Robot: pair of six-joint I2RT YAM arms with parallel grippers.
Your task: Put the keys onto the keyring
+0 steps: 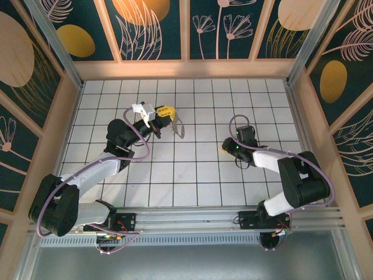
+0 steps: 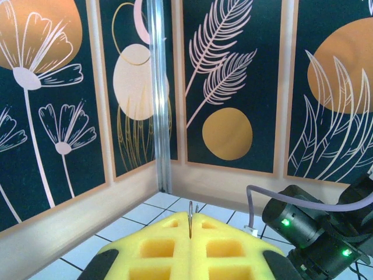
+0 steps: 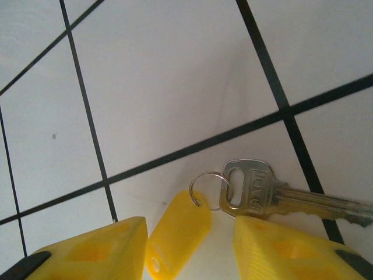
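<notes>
Two likely failures from here, both down to thin metal in a soft grip. With the left gripper (image 2: 191, 228) clenched on the keyring (image 2: 191, 216), apparently held up off the surface (image 1: 198, 175) at the upper centre-left of the top view, risks a twist or slip of that wire within the jaws, spoiling any alignment for threading. With the right gripper (image 3: 189, 221) released and straddling the key (image 3: 274, 195) and its yellow tag (image 3: 175, 233), flat on the surface at the lower middle of the right wrist view, risks closing on the tag alone or skidding the key away.
</notes>
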